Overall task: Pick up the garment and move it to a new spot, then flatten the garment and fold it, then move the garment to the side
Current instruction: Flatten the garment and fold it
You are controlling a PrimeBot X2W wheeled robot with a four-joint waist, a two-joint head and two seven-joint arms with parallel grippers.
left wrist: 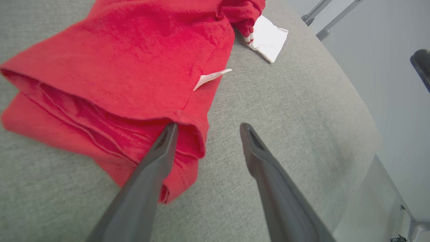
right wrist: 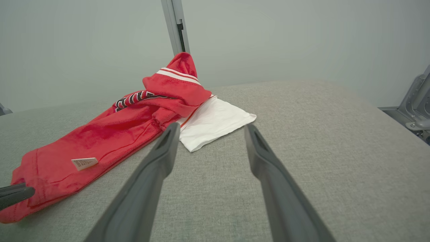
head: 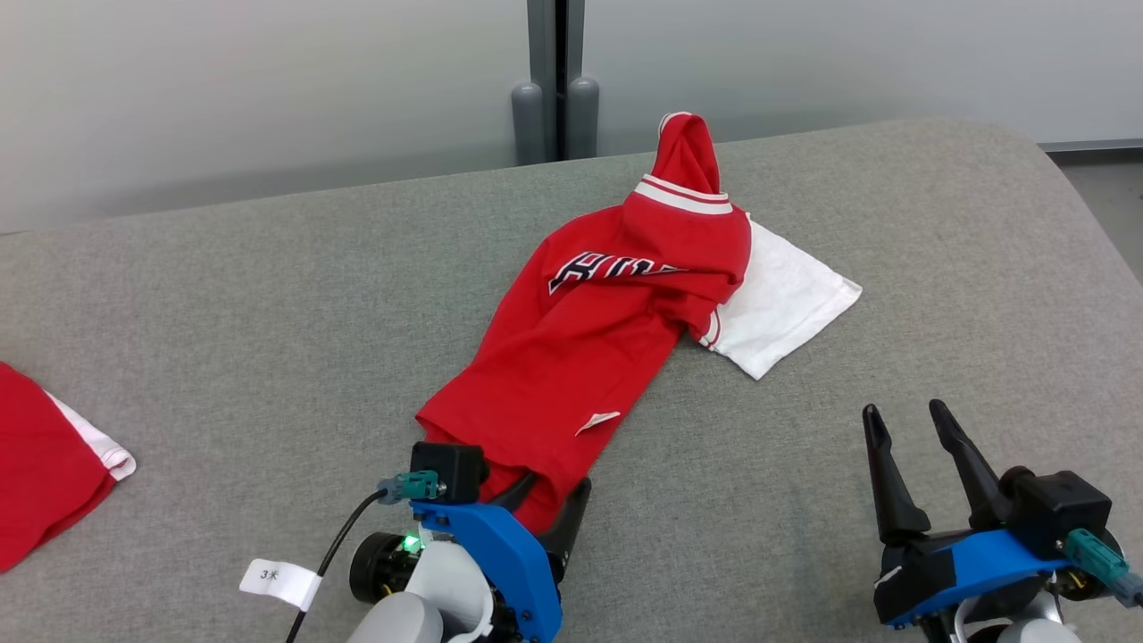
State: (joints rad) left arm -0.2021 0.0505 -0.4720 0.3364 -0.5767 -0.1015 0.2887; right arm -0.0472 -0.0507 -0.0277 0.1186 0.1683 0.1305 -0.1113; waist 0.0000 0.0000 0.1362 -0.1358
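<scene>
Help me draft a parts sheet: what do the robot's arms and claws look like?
Left claw and right claw each have two long dark tapered fingers on a blue mount, with a black box and teal plug. Forearms are pale grey. A black cable with a white tag runs to the left one.

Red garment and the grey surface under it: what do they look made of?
Red garment: soft matte knit, probably cotton jersey. It slumps in limp folds and carries a sewn-in label. Grey surface: matte woven upholstery cloth with a flecked weave. Its rounded edges suggest padding beneath, though that is a guess.
</scene>
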